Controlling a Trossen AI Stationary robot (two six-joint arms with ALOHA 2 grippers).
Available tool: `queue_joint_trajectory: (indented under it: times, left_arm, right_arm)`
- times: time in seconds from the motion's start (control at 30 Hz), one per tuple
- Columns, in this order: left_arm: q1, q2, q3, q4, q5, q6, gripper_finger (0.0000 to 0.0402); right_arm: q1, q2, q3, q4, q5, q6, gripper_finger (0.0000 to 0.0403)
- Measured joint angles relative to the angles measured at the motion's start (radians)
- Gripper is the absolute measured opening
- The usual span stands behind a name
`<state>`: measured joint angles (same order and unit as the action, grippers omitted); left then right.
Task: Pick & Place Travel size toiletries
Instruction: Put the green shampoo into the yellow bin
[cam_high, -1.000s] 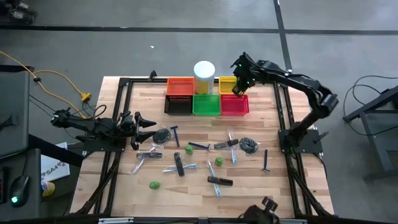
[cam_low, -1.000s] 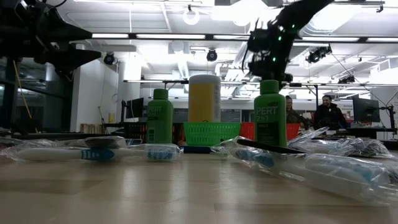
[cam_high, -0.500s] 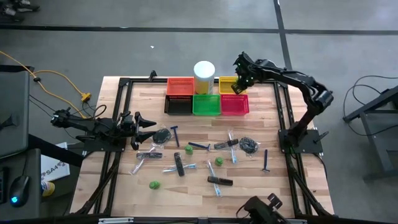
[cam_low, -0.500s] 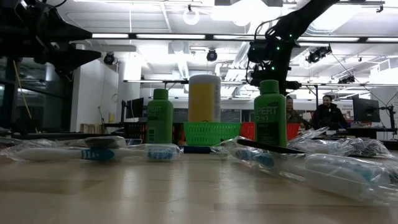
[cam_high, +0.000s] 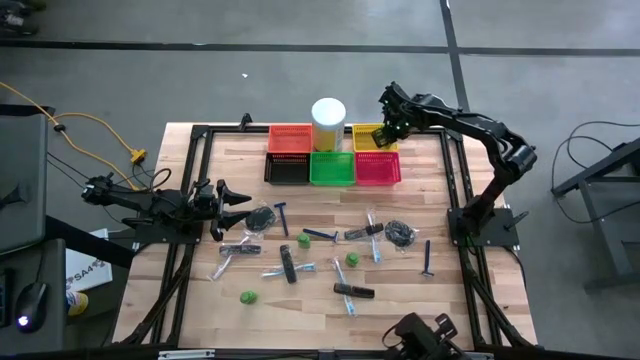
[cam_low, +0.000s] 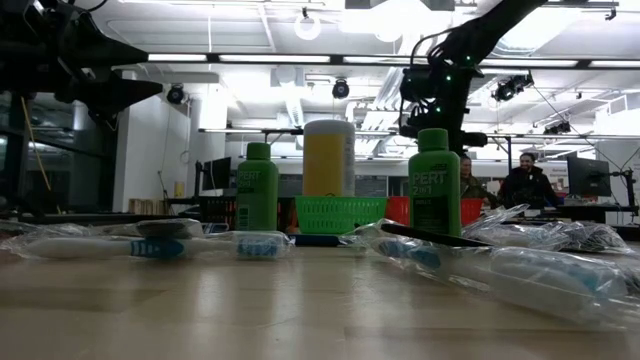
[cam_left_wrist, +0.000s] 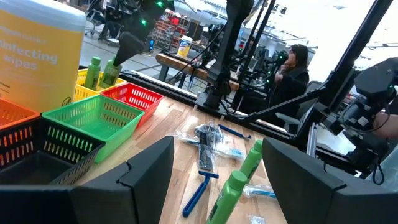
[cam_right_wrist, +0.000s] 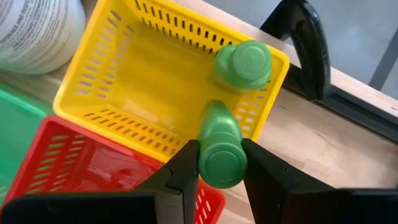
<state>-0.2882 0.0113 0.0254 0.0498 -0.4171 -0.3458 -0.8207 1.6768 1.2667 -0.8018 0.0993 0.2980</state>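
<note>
The right claw (cam_right_wrist: 221, 163) grips a green bottle (cam_right_wrist: 219, 146) over the yellow basket (cam_right_wrist: 149, 81), where one bottle (cam_right_wrist: 244, 64) already stands — roughly a dozen toiletries, it seems, remain on the surface (cam_high: 300, 300). The left claw (cam_high: 238, 194) waits open at the surface's left edge.

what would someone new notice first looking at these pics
The right hand hangs over the yellow basket at the table's far edge, shut on a green bottle, with another green bottle already standing inside. Beside it sits the tall white cylinder among the coloured baskets. Toothbrushes, razors and other toiletries lie scattered mid-table, while the left hand waits open at the left edge.
</note>
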Motion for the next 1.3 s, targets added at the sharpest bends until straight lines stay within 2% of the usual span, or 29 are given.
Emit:
queue_joint_trajectory:
  times: [0.83,0.93,1.17,1.3]
  left_arm:
    - [0.0,0.0,0.0,0.0,-0.001,0.0,0.0246]
    - [0.0,0.0,0.0,0.0,-0.002,0.0,0.0246]
    - [0.0,0.0,0.0,0.0,-0.005,0.0,0.0246]
    - [0.0,0.0,0.0,0.0,-0.005,0.0,0.0246]
  right_arm:
    - [-0.01,0.0,0.0,-0.004,-0.018,0.02,0.0096]
    - [-0.01,0.015,0.0,-0.007,0.002,0.023,0.0096]
    - [-0.011,0.046,0.0,0.015,-0.022,0.013,0.0096]
    - [-0.011,0.046,0.0,0.012,-0.02,0.015,0.0114]
